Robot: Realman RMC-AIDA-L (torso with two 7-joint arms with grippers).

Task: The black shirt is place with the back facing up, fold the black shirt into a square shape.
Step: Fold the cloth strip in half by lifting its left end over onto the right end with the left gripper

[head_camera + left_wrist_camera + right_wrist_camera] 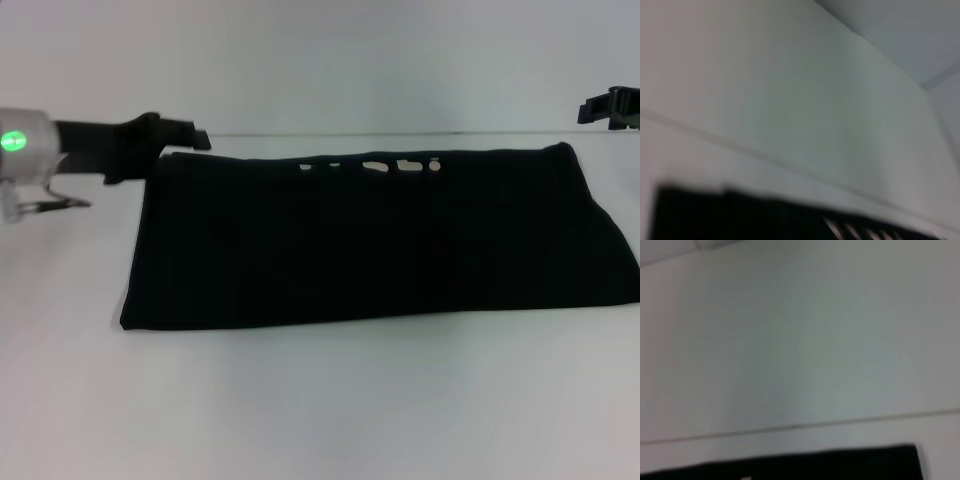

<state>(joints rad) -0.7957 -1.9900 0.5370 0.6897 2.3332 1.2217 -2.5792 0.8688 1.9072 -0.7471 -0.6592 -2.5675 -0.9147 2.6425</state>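
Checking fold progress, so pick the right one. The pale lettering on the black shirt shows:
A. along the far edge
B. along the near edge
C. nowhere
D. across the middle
A: on the black shirt, folded into a wide band on the white table, bits of the pale lettering peek out only along its far edge, between the left gripper and the right gripper.

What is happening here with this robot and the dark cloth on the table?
The robot is folding the black shirt, which lies on the white table as a wide band, not yet a square; bits of pale lettering show along its far edge. The left gripper is by the shirt's far left corner. The right gripper is just beyond the far right corner. Neither holds the shirt.
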